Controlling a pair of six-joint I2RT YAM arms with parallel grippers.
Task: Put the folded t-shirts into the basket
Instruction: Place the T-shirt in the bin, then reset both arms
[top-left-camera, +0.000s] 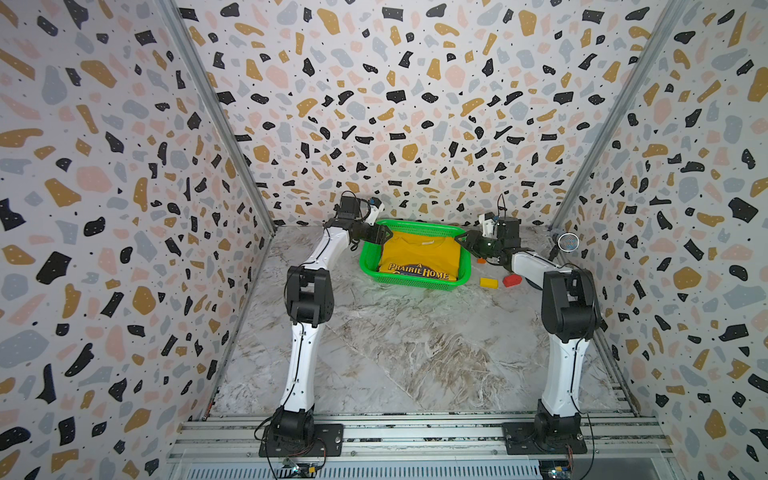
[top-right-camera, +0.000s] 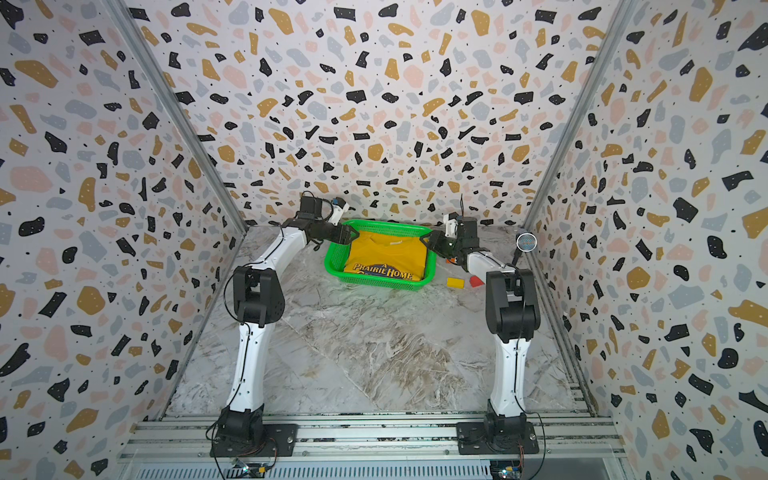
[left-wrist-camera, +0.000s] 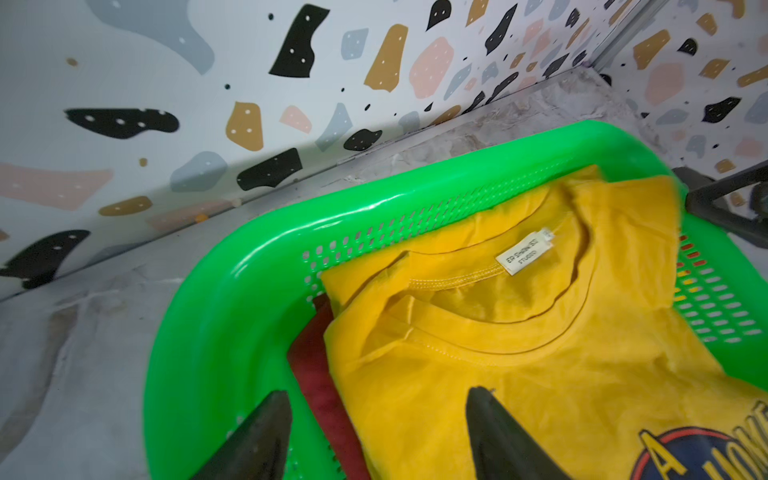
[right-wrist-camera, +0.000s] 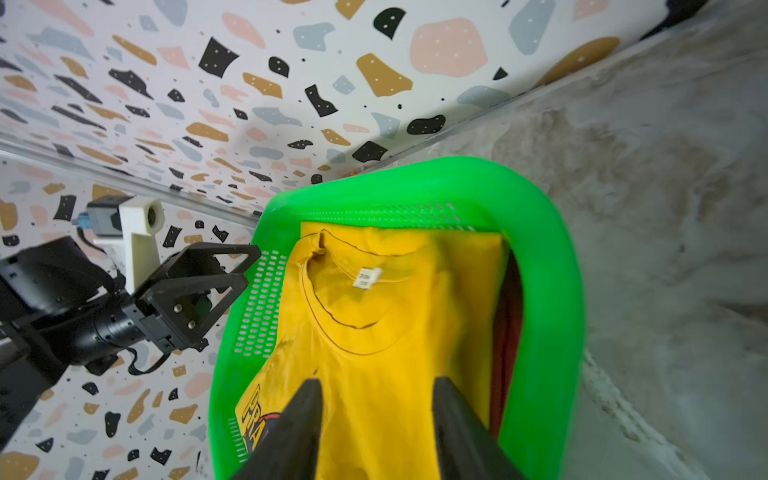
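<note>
At 12 o'clock of the tabletop (top-left-camera: 395, 353), close to the back wall: the green basket (top-left-camera: 409, 283). Inside it, on top and lying flat, the yellow shirt (top-left-camera: 419, 253), collar toward 12 o'clock, print toward 6. Beneath it, only strips of the dark red shirt (left-wrist-camera: 316, 374) showing at the 9 and 3 o'clock edges. No teal shirt to be seen; perhaps hidden lower in the pile.

Left tool (top-left-camera: 384, 235) at the basket's 10 o'clock corner, right tool (top-left-camera: 460, 240) at 2 o'clock. Both just above the rim, jaws standing apart, nothing clamped between them.

Seems near finished, judging from this.

Soft, light, limp cloth: sags and unfolds if lifted by one corner. Better to pinch through all layers at two opposite folded edges, near the collar end.

At 4 o'clock from the basket, a yellow block (top-left-camera: 488, 282) and a red block (top-left-camera: 512, 280), not to be touched.
</note>
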